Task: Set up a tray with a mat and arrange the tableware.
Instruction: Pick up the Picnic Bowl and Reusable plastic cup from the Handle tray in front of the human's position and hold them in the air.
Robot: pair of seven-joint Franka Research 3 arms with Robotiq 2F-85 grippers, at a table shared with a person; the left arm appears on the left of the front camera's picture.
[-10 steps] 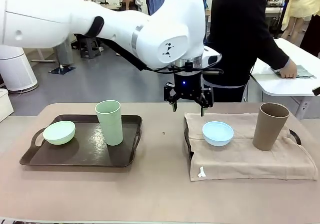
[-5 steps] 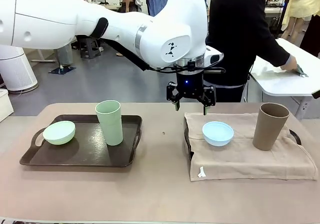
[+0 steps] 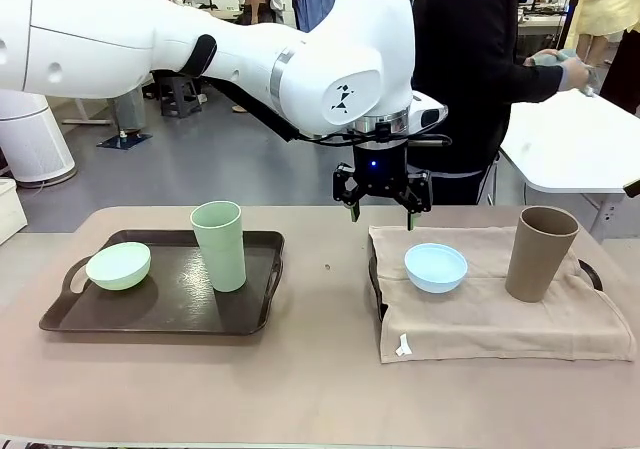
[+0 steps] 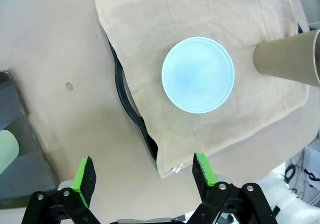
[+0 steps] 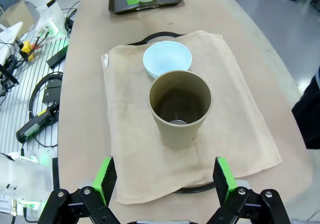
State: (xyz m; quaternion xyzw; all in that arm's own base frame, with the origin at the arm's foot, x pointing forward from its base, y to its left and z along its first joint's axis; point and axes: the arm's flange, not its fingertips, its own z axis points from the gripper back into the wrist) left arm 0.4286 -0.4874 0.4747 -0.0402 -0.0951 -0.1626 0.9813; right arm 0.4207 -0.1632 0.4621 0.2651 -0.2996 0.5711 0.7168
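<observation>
Finds the left gripper [image 3: 381,201] spread and empty, hanging over the mat's [image 3: 480,319] far edge at 11 o'clock from the pale blue bowl [image 3: 435,267]. Finds the right gripper [image 5: 165,181] spread too, off to the right of the brown cup [image 3: 540,253] at the bowl's 3 o'clock. Makes out little of the tray [image 4: 121,92] under the mat beyond its dark handles.

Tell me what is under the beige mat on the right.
A dark tray: its handles poke out at the mat's left and right edges. The mat hides the rest.
</observation>
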